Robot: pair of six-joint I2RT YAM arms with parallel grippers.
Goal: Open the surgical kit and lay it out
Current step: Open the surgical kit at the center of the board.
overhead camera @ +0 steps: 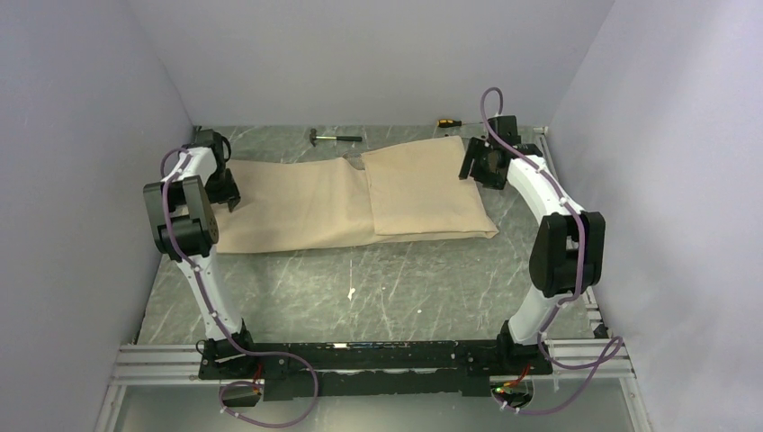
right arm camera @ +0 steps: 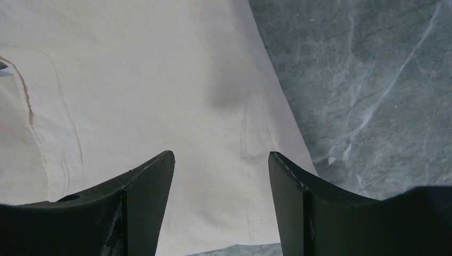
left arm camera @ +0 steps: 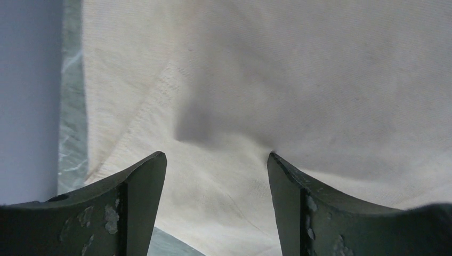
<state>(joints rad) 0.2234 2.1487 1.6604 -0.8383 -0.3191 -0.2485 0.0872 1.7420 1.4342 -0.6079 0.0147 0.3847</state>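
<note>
- The left claw (left arm camera: pixel 216 154) is spread wide with nothing between its fingers. It hangs close over the flat, opened part of the beige cloth (overhead camera: pixel 297 211), near that part's outer edge.
- The right claw (right arm camera: pixel 221 153) is spread too, and empty. It hangs over the thicker, folded part of the cloth, near that part's edge. Bare grey table (right arm camera: pixel 373 80) lies just off its right finger.
- None of the kit's steel pieces or pads show. Whatever is wrapped is probably under the folded part below the right claw.
- The cloth looks thin, soft and light, so it should drape limply and slide easily on the smooth table. It will not hold a shape when lifted.
- Pressing down on the flat middle would likely catch little. The better hold is a loose edge or corner of the top flap, pinching one layer only.
- Peel the flap slowly outward, away from the bundle. A quick pull could drag or tip whatever lies inside.
- A hammer (overhead camera: pixel 335 138) and a screwdriver (overhead camera: pixel 448 121) lie beyond both claws by the back wall, apart from the cloth.
</note>
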